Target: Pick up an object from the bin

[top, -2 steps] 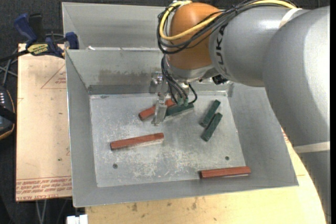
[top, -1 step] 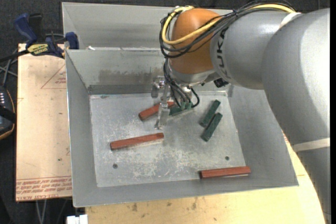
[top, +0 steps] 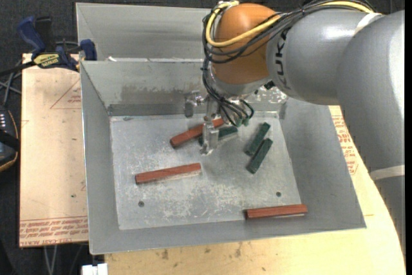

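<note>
A long reddish-brown bar point(top: 168, 173) is lying flat at the left of the grey metal bin point(top: 96, 151). Above it a tilted reddish-brown bar point(top: 187, 136) is lying with its right end at the tool point(top: 208, 140), which is hanging low over mid-bin; whether the tool is apart or together cannot be told. Just right, a short green piece point(top: 227, 132) is lying beside it, then two dark green bars point(top: 259, 147) are lying side by side. A third reddish-brown bar point(top: 275, 210) is lying near the front wall.
</note>
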### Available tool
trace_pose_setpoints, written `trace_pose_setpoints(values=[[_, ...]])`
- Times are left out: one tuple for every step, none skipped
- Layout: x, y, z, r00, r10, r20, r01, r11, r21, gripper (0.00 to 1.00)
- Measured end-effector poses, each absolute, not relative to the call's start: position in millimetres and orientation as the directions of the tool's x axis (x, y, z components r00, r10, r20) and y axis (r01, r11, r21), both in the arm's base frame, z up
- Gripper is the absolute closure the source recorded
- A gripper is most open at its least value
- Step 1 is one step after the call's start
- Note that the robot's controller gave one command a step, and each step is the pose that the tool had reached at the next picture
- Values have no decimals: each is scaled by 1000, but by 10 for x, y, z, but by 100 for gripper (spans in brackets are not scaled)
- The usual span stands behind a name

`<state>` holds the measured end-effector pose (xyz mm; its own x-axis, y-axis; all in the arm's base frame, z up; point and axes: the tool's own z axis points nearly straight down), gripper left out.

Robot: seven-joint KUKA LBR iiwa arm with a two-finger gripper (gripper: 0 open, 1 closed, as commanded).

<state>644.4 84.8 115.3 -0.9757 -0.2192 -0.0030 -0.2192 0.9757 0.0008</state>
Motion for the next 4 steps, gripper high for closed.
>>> trace_pose_setpoints(values=[[6421,612,900,-984,-180,-5,-180,984,1,0],[6428,413,724,-993,-115,-2,-115,993,2,100],[6428,413,724,-993,-115,-2,-115,993,2,100],[6438,448,753,-995,-101,-2,-101,995,1,100]])
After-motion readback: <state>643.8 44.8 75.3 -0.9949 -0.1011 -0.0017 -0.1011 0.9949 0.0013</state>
